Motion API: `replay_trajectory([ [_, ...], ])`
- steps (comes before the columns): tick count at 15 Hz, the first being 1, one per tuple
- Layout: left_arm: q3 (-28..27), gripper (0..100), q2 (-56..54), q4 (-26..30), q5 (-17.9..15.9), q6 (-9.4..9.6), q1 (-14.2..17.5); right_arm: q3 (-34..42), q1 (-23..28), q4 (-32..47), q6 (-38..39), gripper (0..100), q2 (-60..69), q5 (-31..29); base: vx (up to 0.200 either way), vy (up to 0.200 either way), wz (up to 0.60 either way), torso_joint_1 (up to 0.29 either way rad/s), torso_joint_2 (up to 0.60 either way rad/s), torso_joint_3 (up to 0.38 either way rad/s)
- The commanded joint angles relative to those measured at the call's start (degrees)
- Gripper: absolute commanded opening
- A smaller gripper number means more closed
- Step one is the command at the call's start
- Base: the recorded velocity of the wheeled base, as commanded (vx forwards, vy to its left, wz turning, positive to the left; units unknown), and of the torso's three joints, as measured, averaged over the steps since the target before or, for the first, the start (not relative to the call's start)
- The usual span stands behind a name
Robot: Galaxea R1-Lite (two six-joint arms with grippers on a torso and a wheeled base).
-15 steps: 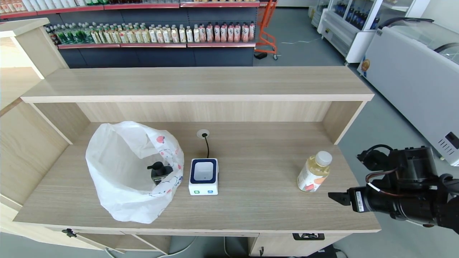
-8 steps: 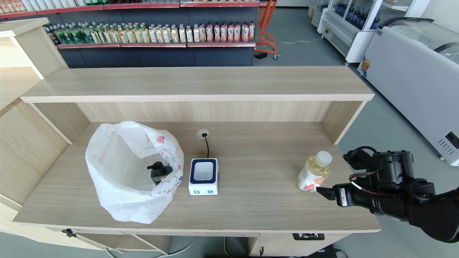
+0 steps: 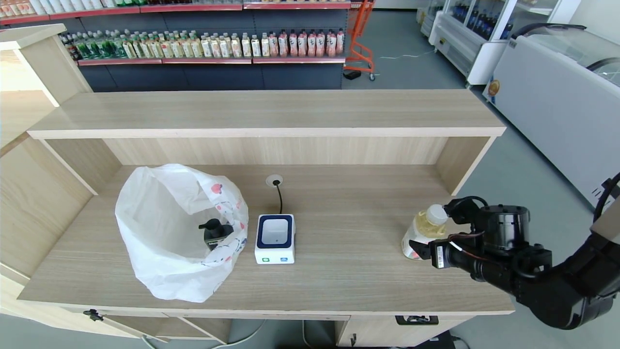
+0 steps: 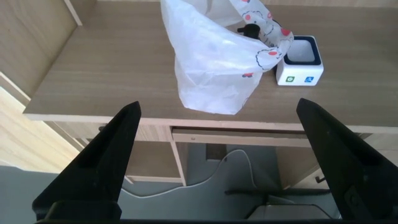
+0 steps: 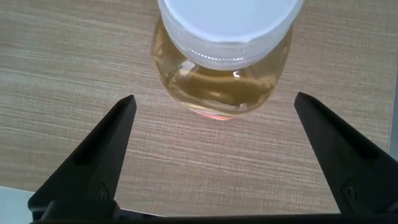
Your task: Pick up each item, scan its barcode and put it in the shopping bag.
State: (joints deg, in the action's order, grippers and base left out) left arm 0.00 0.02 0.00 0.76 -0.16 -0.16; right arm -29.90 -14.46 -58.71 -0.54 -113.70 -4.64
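Pale-yellow drink bottle [image 3: 425, 232] with white cap stands upright near the right end of the wooden surface [image 3: 348, 271], long axis vertical, label low on the body. Right hand [image 5: 214, 99] is level with it from the robot's right side, fingers spread wide with one on each side of the bottle; the wrist view puts the bottle centred in the gap, about level with the fingertips and apart from both of them. Nothing gripped yet. Key relation: bottle lies straight ahead of the right hand and between its fingers, so a little more reach and a close across the body looks like enough; judged step = grasp, before scanning. Tall, narrow bottle could tip if one finger lands first. Scanner [image 3: 275, 238] sits mid-surface, well apart to the left of the bottle, and the white shopping bag [image 3: 169, 228] is just beside it with a dark pump bottle [image 3: 214, 232] already inside. Left hand [image 4: 217, 106] hangs wide open and empty off the near edge by the bag, far from the bottle, so the right arm is the nearer one
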Motion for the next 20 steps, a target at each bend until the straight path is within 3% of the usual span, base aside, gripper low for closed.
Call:
replay_trajectory([
  [1, 0.0, 100, 0.0, 0.0, 0.0, -0.02, 0.0, -1.2, -0.7, -1.7, 0.1, 100, -3.7, -0.2, 0.0, 0.0, 0.0, 0.0, 0.0, 0.0],
  [9, 0.0, 100, 0.0, 0.0, 0.0, -0.02, 0.0, -6.8, -2.6, -8.9, -0.2, 100, -10.6, -0.4, 0.0, 0.0, 0.0, 0.0, 0.0, 0.0],
  [16, 0.0, 100, 0.0, 0.0, 0.0, -0.02, 0.0, -9.2, -2.3, -10.0, -1.8, 100, -12.5, 0.0, 0.0, 0.0, 0.0, 0.0, 0.0, 0.0],
  [17, 0.0, 100, 0.0, 0.0, 0.0, -0.02, 0.0, -9.2, -2.3, -10.6, -2.0, 0, -12.6, 0.0, 0.0, 0.0, 0.0, 0.0, 0.0, 0.0],
  [20, 0.0, 100, 0.0, 0.0, 0.0, -0.02, 0.0, -9.3, -2.2, -10.8, -3.0, 0, -13.1, 0.1, 0.0, 0.0, 0.0, 0.0, 0.0, 0.0],
])
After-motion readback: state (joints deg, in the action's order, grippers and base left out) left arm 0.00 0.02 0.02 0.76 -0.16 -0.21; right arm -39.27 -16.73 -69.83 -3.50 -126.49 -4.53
